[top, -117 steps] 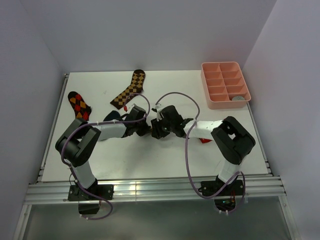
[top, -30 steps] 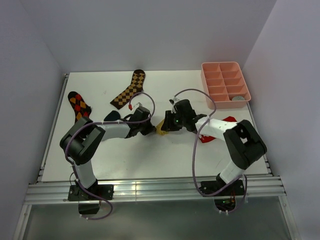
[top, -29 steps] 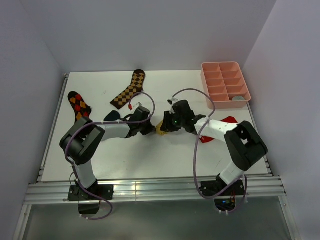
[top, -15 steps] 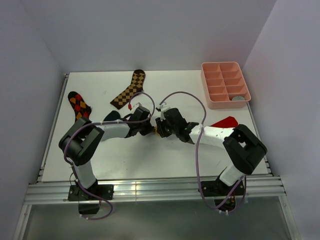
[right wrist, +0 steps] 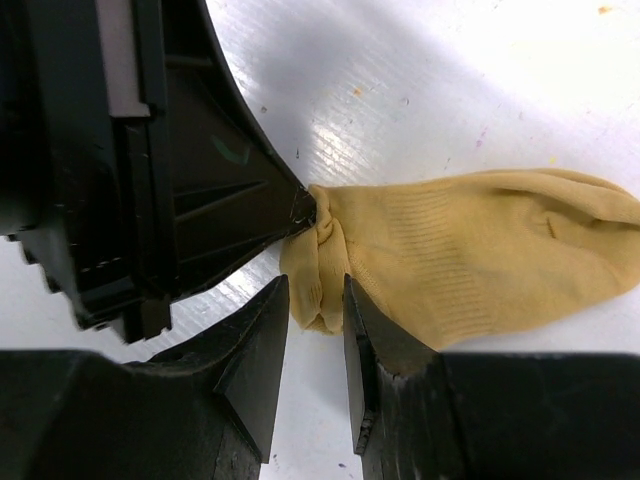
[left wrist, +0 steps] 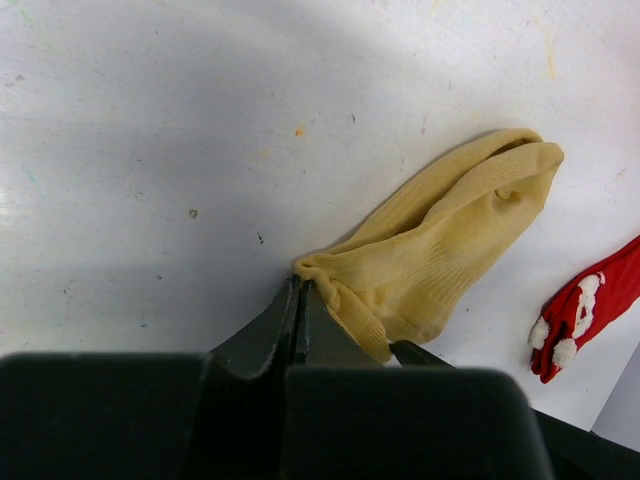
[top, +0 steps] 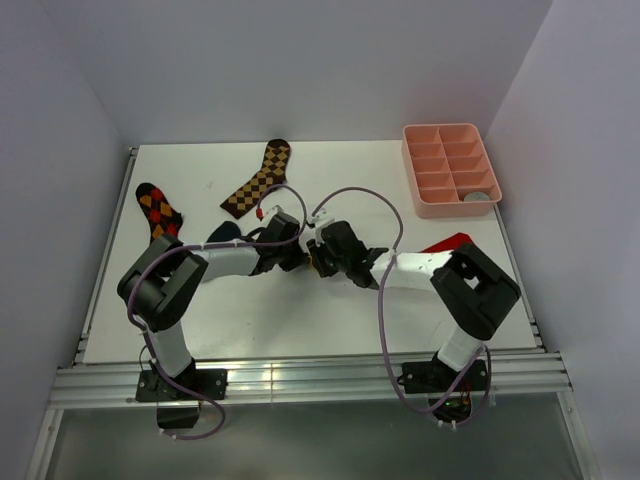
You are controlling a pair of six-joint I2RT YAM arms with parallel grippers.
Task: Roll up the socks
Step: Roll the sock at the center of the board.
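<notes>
A mustard yellow sock (left wrist: 440, 240) lies flat on the white table, toe pointing away, and in the top view it is almost hidden between the two grippers. My left gripper (left wrist: 299, 285) is shut on the corner of its cuff. My right gripper (right wrist: 315, 282) meets the left one tip to tip and is part open around the bunched cuff edge of the same sock (right wrist: 480, 250). From above, the left gripper (top: 298, 257) and the right gripper (top: 318, 258) touch at mid-table. A dark navy sock (top: 222, 232) peeks out behind the left arm. A small grey bundle (top: 480, 196) lies in the tray.
A pink compartment tray (top: 408, 160) stands at the back right. A red sock with white trim (top: 447, 242) lies behind the right arm. A brown checkered sock (top: 258, 180) and a red-orange argyle sock (top: 158, 210) lie at the back left.
My right gripper has shifted slightly and turned at the yellow sock's cuff, ending against the left gripper's tips. The left gripper has stayed shut on the cuff.
</notes>
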